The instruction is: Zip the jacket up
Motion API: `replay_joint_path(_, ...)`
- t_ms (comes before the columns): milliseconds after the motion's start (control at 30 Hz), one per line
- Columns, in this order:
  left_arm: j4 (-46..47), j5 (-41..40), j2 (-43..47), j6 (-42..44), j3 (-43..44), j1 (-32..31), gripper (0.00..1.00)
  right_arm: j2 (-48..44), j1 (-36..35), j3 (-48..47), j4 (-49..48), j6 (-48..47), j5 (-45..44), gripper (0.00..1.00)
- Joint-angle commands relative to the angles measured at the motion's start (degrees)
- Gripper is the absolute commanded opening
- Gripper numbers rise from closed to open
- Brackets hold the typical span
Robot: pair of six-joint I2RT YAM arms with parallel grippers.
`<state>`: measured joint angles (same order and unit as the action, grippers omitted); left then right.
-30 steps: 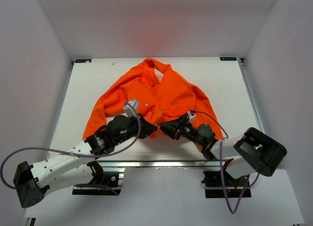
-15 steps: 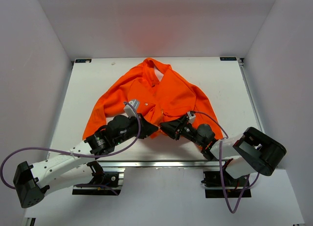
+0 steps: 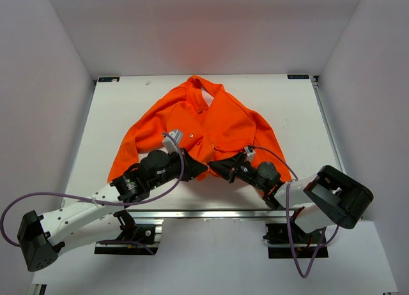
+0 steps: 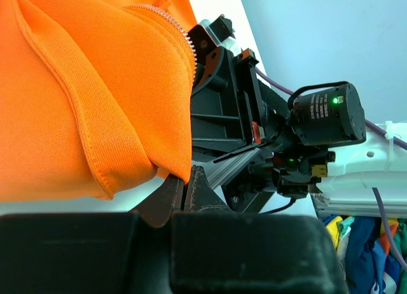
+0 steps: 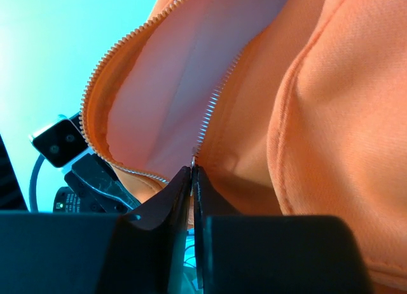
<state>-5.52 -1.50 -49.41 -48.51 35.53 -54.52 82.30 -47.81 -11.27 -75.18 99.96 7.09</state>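
Jacket [image 3: 211,119] is only one here, and it is lying spread out on the white table [image 3: 115,103], in the middle between the two sides. Two arms are reaching to it, the left arm [image 3: 83,209] and the right arm [image 3: 307,189], each one carrying one gripper. White walls [image 3: 192,27] are closing the table on three sides. The jacket is pointing its collar [image 3: 203,85] to the far edge and its hem [image 4: 108,147] to the arm bases, so its long axis is running from near to far. The two sleeves are spreading outward and toward the near corners. The left gripper [image 4: 186,182] is pinching the middle of the hem, its fingers almost together with only fabric between them. The right gripper [image 5: 192,175] is pressing its fingers tight on the bottom end of the zipper [image 5: 213,106], where the two rows of teeth are meeting. Above that point the front is gaping and showing pink lining [image 5: 159,97]. The two grippers are sitting just beside each other at the middle of the hem.
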Motion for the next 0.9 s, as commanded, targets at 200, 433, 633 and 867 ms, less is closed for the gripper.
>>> replay_joint_path(200, 1.9, 3.2, 0.8, 0.1, 2.3, -0.1, 0.0, 0.4, -0.4, -0.4, -9.7, -0.6, -1.6, 0.0)
replay_joint_path(433, -2.7, -0.7, 3.2, -2.1, 2.1, -0.1, 0.0, 0.3, -0.4, 0.4, -17.3, -7.9, -3.7, 0.0)
replay_joint_path(633, -4.0, -0.6, 4.5, -3.3, 1.6, -0.1, 0.0, 0.4, -0.4, 0.1, -21.6, -16.5, -3.4, 0.0)
replay_joint_path(867, -10.2, 4.1, 1.7, -3.6, 4.7, -0.1, 0.0, 2.8, -0.4, -0.3, -28.3, -24.0, -2.5, 0.0)
